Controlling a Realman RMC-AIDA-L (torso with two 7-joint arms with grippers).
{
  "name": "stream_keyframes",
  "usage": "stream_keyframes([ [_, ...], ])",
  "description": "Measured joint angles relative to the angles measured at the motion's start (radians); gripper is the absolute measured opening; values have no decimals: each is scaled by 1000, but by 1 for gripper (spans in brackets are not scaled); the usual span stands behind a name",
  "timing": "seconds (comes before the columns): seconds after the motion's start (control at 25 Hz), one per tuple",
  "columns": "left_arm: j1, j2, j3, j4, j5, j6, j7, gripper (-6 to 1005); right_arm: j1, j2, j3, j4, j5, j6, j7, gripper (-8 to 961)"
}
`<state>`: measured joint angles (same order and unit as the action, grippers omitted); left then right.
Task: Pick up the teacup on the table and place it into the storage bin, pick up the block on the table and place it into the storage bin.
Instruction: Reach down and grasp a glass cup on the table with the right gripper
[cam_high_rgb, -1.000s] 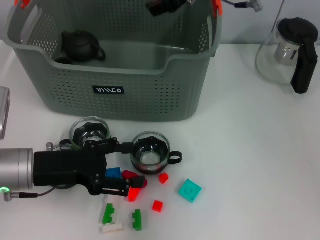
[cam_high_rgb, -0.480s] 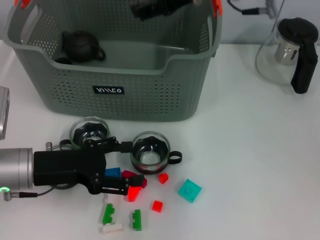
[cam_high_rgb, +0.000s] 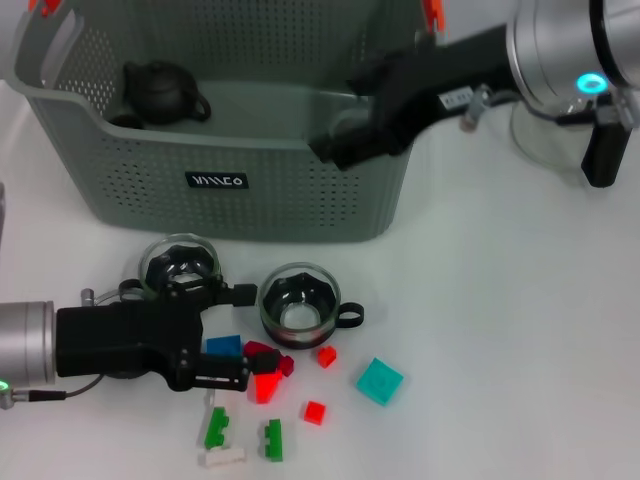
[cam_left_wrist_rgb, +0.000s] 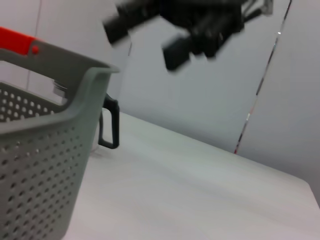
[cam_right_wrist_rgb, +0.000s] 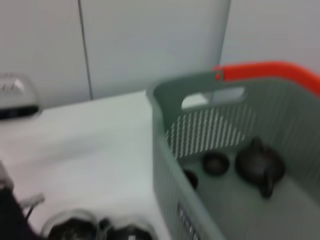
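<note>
- Right gripper (cam_high_rgb: 330, 150) had swung from above the bin (cam_high_rgb: 280, 190) to its right front corner; its jaws, cannot tell.
- Left gripper (cam_high_rgb: 235, 335) had eased back, jaws wide, empty.
- Teacup (cam_high_rgb: 300, 305) stayed near the desk's front edge, red block (cam_high_rgb: 266, 386) beside it.

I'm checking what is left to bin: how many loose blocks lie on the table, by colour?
Red blocks: 3
Green blocks: 2
Blue block: 1
Teal block: 1
White blocks: 2
Dark red block, partly hidden: 1
Total: 10
</note>
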<state>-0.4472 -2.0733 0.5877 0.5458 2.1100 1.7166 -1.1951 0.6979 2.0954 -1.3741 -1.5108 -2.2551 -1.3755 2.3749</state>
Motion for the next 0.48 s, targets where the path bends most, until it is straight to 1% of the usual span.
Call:
stream_keyframes([
  [0.16, 10, 8, -18, 1, 0, 11, 0, 932, -5, 0, -5, 2, -52, -52, 17, 886],
  [0.48, 38, 19, -76, 4, -1, 85, 36, 932, 15, 4, -101, 23, -106, -113, 46, 886],
])
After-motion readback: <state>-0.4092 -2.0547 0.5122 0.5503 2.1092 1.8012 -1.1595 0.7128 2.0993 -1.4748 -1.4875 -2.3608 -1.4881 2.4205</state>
